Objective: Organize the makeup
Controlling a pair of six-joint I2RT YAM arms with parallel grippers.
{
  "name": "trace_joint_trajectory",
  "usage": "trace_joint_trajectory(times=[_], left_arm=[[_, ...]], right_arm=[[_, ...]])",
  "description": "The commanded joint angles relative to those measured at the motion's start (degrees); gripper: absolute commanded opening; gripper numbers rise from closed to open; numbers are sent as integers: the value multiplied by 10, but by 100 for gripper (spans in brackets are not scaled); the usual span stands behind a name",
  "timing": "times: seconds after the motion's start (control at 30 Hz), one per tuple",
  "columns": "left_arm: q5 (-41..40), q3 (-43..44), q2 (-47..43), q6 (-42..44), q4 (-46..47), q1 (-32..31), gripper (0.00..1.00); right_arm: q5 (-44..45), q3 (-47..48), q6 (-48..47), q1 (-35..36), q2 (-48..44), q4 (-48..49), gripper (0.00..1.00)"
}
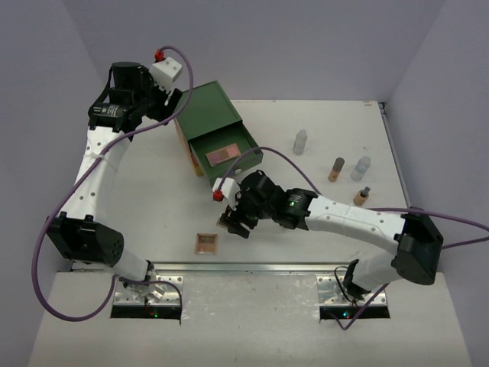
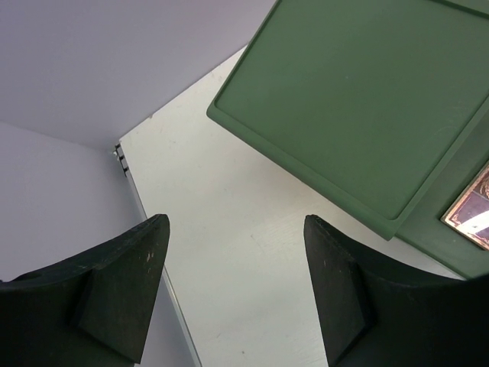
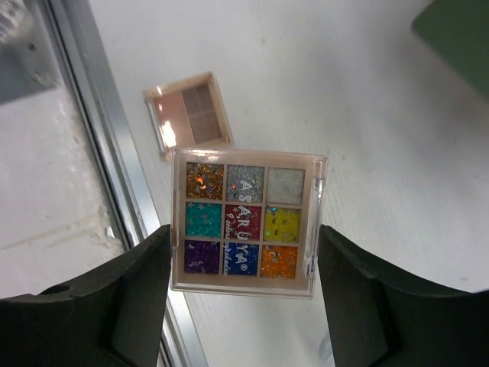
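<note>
My right gripper point(image 3: 243, 248) is shut on the multicolour glitter palette point(image 3: 244, 222), one finger on each side edge, holding it above the table near the front; in the top view this gripper point(image 1: 230, 221) is left of centre. A tan palette point(image 1: 206, 243) lies on the table just beyond it, also in the right wrist view point(image 3: 189, 115). A pink palette point(image 1: 222, 155) lies in the open green drawer point(image 1: 248, 145) and shows in the left wrist view point(image 2: 470, 210). My left gripper point(image 2: 237, 229) is open and empty, beside the green box at the back left point(image 1: 170, 101).
The green drawer box point(image 1: 210, 111) stands at the back, its drawer pulled out. Several small bottles stand at the right: a clear one point(image 1: 300, 141), an amber one point(image 1: 336, 169), another clear one point(image 1: 361, 168) and a small one point(image 1: 361, 196). A metal rail point(image 3: 99, 153) marks the near table edge.
</note>
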Motion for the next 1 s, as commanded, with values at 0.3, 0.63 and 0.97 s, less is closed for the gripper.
trace_joint_trajectory(times=[0.3, 0.63, 0.97], left_arm=[[-6, -34, -38, -12, 28, 6, 70], [10, -61, -61, -8, 6, 6, 72], [40, -95, -79, -10, 0, 6, 74]], right_arm=[[40, 366, 127, -118, 100, -11, 32], [99, 397, 100, -166, 185, -12, 34], [126, 400, 127, -166, 240, -53, 51]])
